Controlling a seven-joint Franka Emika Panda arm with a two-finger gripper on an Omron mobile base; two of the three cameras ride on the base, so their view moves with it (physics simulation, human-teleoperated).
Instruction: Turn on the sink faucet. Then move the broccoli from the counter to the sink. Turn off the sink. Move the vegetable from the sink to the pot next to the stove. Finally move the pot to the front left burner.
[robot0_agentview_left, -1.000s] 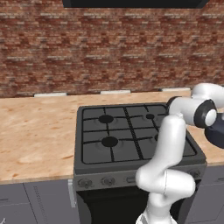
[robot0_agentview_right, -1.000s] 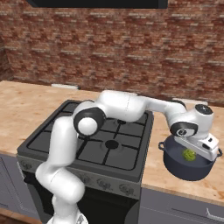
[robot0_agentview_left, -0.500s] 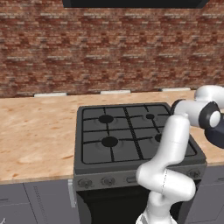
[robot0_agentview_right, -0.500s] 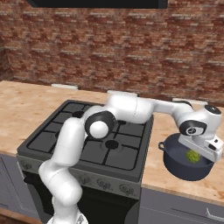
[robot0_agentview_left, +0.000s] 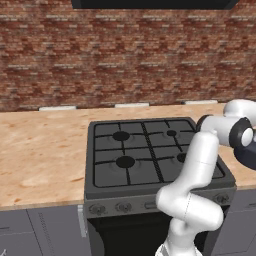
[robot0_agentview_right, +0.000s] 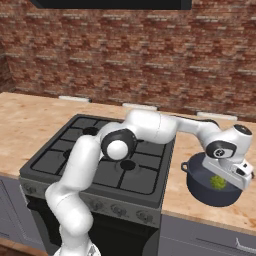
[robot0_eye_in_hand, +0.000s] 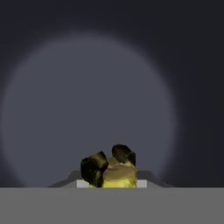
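The round dark blue-grey pot (robot0_agentview_right: 200, 186) stands on the tan counter (robot0_agentview_right: 185, 197) just right of the stove (robot0_agentview_right: 75, 150). My gripper (robot0_agentview_right: 221, 179) reaches down into the pot from its right rim and is shut on the small green broccoli (robot0_agentview_right: 217, 182), which hangs inside the pot's mouth. In the hand view the broccoli (robot0_eye_in_hand: 111, 171) sits at the bottom, between the fingertips, its dark florets and pale stem set against the pot's dark floor (robot0_eye_in_hand: 92, 100). In the left base view the pot (robot0_agentview_left: 248, 156) peeks out at the right edge behind my elbow.
The black grated cooktop (robot0_agentview_left: 145, 150) has four bare burners, the front left one (robot0_agentview_left: 125, 161) nearest the wide counter stretch (robot0_agentview_left: 40, 160) on the left. A brick wall (robot0_agentview_right: 125, 55) runs behind. My arm arches over the cooktop's right side.
My hand has shifted slightly right and dipped lower over the pot, with the broccoli still gripped. The pot has stayed in place.
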